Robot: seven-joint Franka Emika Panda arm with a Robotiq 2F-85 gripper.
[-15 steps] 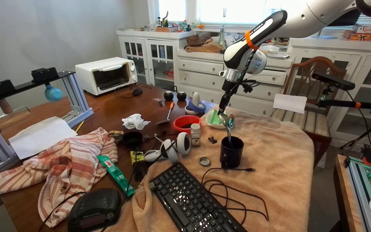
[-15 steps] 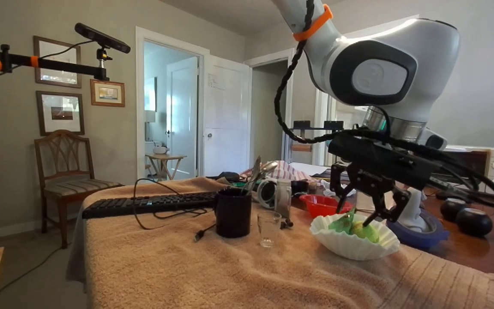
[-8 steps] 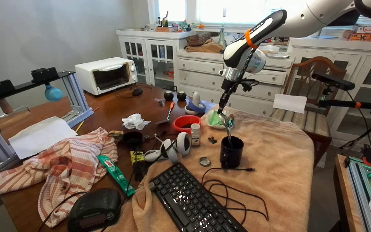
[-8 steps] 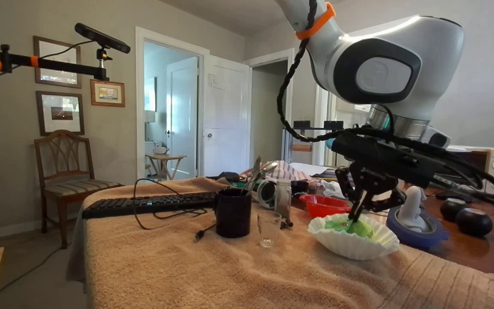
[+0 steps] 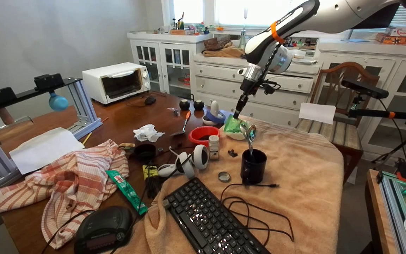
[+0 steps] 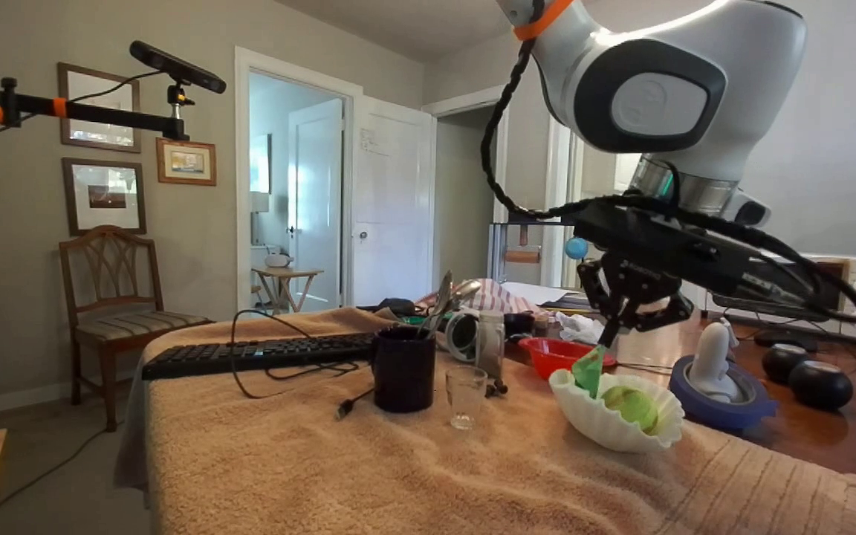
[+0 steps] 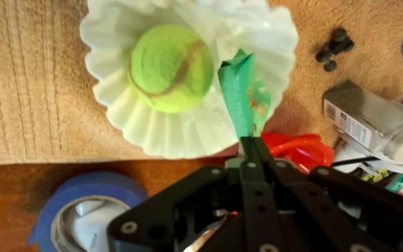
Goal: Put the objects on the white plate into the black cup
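Observation:
Nearly touching, the fingertips of my gripper [image 7: 251,139] [image 6: 606,342] [image 5: 236,115] pinch the end of a crumpled green wrapper-like piece [image 7: 237,96] [image 6: 587,371]. It stands raised at the rim of the white plate [image 7: 173,136] [image 6: 614,438], a fluted dish; whether its lower end still touches the dish I cannot tell. A yellow-green ball [image 7: 171,70] [image 6: 632,409] lies inside the dish. Upright on the towel, apart from the plate, is the black cup [image 5: 253,169] [image 6: 403,375], with metal utensils sticking out of its top.
A small clear glass [image 6: 465,401] is between cup and plate. Around the plate are a red bowl [image 5: 203,134], a blue tape roll [image 7: 93,189] with a white object in it, and a clear shaker [image 5: 213,147]. A keyboard [image 5: 213,215] and cable lie nearer the cup.
The jaws have shut on the green piece and moved upward, pulling it up toward the plate's rim. The plate has tilted or shifted slightly; the ball stays in it.

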